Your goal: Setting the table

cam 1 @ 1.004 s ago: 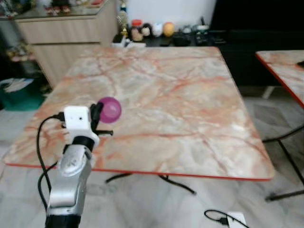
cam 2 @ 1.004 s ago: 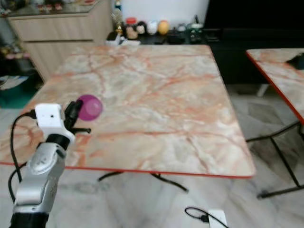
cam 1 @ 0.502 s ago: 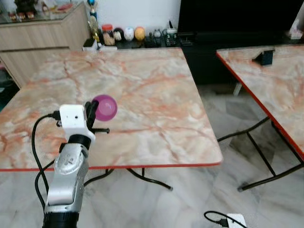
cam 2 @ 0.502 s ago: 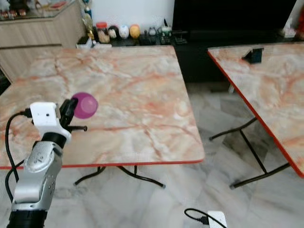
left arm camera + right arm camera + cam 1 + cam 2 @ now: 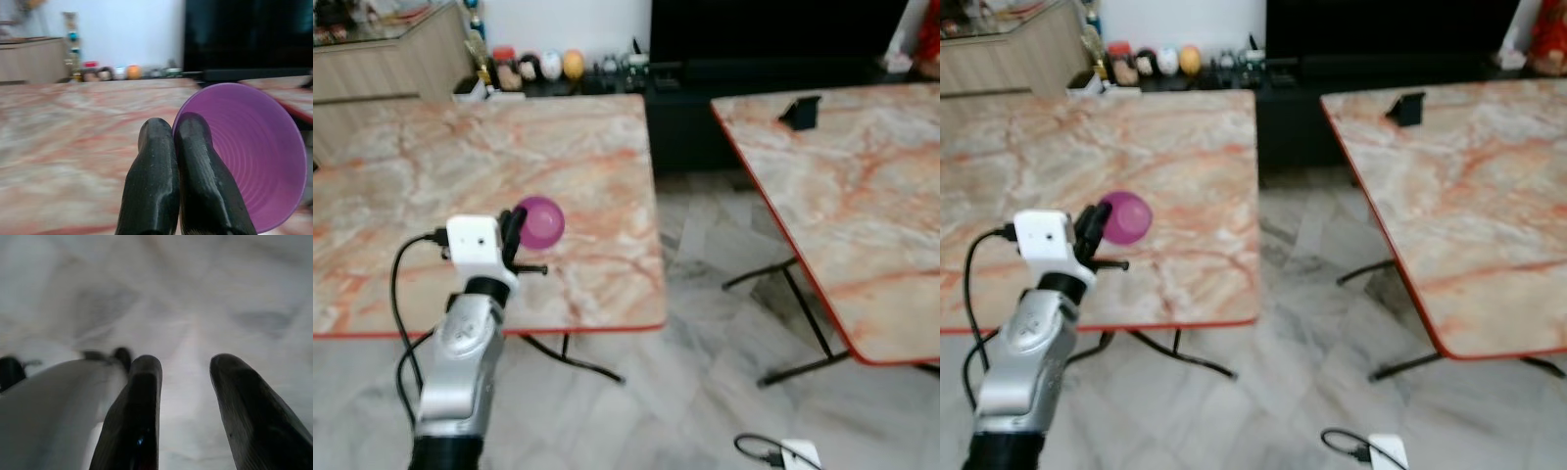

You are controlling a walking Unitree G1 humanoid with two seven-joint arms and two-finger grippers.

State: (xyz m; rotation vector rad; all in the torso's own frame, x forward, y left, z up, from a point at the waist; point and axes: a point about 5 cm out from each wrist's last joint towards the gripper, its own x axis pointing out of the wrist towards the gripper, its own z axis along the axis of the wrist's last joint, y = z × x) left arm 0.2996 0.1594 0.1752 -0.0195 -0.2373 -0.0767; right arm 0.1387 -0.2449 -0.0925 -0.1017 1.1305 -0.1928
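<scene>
My left gripper (image 5: 516,232) is shut on the rim of a purple plastic cup (image 5: 541,221), held in the air over the near right part of a marble-patterned table (image 5: 431,186). In the left wrist view the two black fingers (image 5: 166,181) pinch the purple cup (image 5: 254,152) by its rim, its ribbed inside facing the camera. The right gripper (image 5: 186,396) hangs open over the grey tiled floor, nothing between its fingers.
A second marble table (image 5: 842,196) with a red edge stands to the right, a small dark object (image 5: 800,111) on its far corner. A gap of tiled floor (image 5: 705,294) runs between the tables. Small ornaments (image 5: 538,67) line a dark shelf behind. The white box and cable (image 5: 783,455) above the floor are part of my right arm.
The camera has swung to the right: the near table slid left in view and the second table has come in. The left gripper keeps its hold on the purple cup.
</scene>
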